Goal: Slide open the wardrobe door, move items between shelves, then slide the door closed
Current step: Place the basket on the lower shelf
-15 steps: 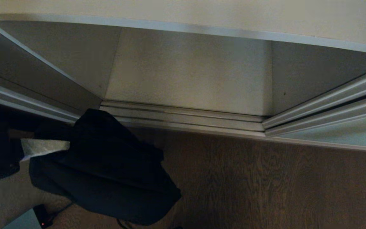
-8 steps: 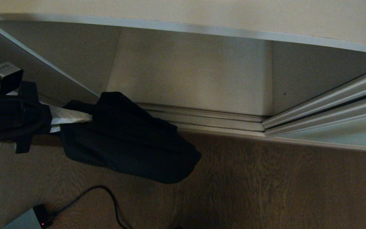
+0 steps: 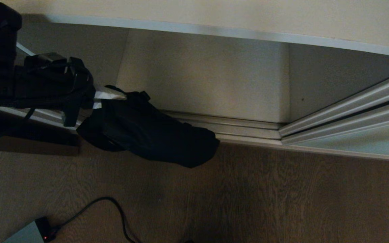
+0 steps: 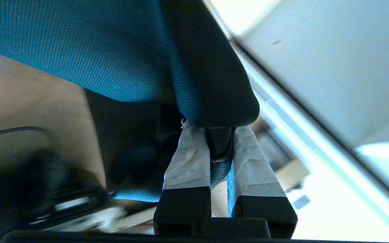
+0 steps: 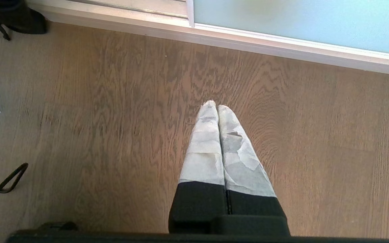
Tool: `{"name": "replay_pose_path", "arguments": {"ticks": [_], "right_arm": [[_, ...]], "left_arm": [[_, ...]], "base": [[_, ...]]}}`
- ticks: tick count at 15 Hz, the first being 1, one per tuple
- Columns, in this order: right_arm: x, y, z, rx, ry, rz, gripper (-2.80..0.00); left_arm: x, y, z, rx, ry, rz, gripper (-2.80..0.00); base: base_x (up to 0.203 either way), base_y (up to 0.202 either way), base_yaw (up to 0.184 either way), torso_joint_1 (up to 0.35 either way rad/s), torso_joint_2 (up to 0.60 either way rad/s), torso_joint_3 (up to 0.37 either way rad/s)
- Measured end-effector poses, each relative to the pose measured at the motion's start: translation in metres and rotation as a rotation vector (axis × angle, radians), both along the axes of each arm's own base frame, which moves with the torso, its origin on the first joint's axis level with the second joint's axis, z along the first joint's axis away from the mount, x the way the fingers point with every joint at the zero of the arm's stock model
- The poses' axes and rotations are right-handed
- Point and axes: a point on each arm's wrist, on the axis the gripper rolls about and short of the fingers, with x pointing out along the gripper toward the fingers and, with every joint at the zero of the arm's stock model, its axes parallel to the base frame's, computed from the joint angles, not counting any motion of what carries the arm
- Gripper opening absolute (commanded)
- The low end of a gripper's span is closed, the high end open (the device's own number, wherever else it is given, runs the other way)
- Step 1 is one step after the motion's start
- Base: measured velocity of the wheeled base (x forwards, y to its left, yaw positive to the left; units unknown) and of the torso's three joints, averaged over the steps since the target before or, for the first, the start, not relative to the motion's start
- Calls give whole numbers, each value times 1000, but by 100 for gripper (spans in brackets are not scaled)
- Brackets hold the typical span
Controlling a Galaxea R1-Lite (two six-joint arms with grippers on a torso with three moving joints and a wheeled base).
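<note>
The black fabric bag (image 3: 154, 138) hangs from my left gripper (image 3: 112, 96), in front of the open wardrobe and over its bottom track (image 3: 241, 130). In the left wrist view the taped fingers (image 4: 189, 158) are shut on a fold of the bag (image 4: 113, 57). A white shelf (image 3: 214, 13) runs across the top, and the lower board (image 3: 201, 77) lies beneath it. The sliding wardrobe door (image 3: 360, 143) of frosted glass stands slid to the right. My right gripper (image 5: 214, 105) is shut and holds nothing, parked above the wood floor near the door (image 5: 299, 23).
A black cable (image 3: 113, 209) and a small grey box (image 3: 29, 233) with a red light lie on the wood floor (image 3: 282, 195) at lower left. White side walls (image 3: 333, 77) bound the lower compartment.
My left arm has risen and swung towards the wardrobe opening, carrying the bag up off the floor area and to the right. The right arm has not moved.
</note>
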Motion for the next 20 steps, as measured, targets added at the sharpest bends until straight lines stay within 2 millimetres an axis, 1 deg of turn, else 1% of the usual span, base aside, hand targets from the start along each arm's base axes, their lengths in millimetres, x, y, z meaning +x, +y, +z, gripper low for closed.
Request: {"name": "replay_pose_path", "arguments": {"ticks": [3,5,11,13,15,17,18,20], "right_arm": [[0,0,0,0,0,0,-280],[0,0,0,0,0,0,-280],[0,0,0,0,1,1,-280],[0,0,0,0,1,0,-280],[0,0,0,0,1,0,-280],[0,0,0,0,1,0,-280],[0,0,0,0,1,0,-280],[0,0,0,0,0,0,-280]], "left_arm": [[32,-10,1,-39,31,-2,-280],[48,-16,-4,-62,71,5,-280],[72,-26,-14,-65,96,-3,-280],[68,-28,-12,-62,88,-4,-280],[54,-28,-5,-65,71,-11,-280],[43,-27,-2,-62,66,-8,-280],[36,-26,-3,-63,69,-11,-280],[22,-24,-16,-53,128,-9,-280]], "base": [[0,0,0,0,0,0],[0,0,0,0,0,0],[0,0,0,0,0,0],[0,0,0,0,0,0],[0,0,0,0,0,0],[0,0,0,0,0,0],[0,0,0,0,0,0],[0,0,0,0,0,0]]}}
